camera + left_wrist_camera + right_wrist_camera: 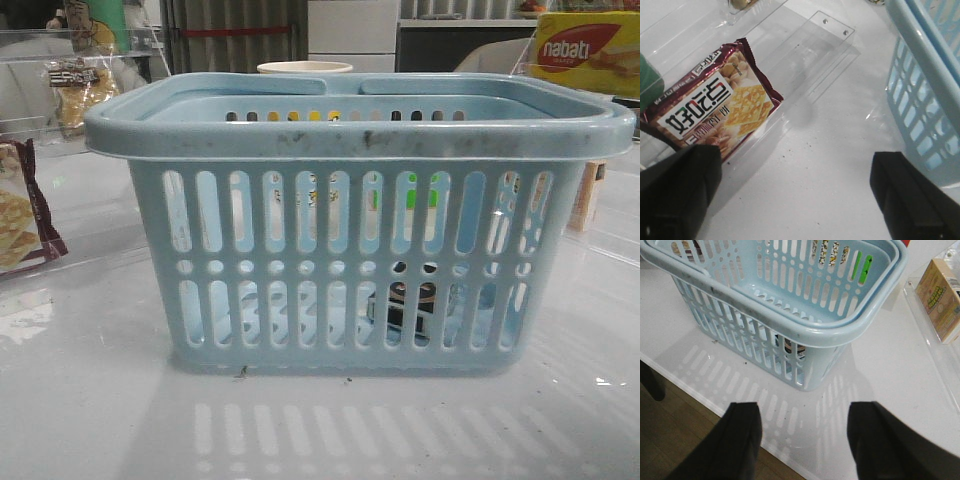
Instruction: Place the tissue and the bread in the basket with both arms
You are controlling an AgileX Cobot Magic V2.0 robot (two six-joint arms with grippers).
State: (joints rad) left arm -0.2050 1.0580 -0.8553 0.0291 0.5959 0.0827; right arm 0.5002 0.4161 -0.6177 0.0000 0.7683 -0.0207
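Note:
The pale-blue basket [360, 130] fills the middle of the front view; it also shows in the left wrist view [920, 100] and the right wrist view [805, 330]. A low dark pack, the tissue [410, 300], lies on the basket floor behind the front slots, and shows in the right wrist view [792, 347]. The bread [80, 85], a small clear bag with a dark label, lies far back left in a clear tray. My left gripper [795, 195] is open and empty over bare table beside the basket. My right gripper [807, 440] is open and empty at the table's near edge.
A maroon-edged cracker bag [715, 105] lies in a clear tray [805, 55] by my left fingers; it shows at the left in the front view [20, 215]. A red and yellow box [585, 50] and a small carton [940, 297] stand at the right. A cup [305, 68] stands behind the basket.

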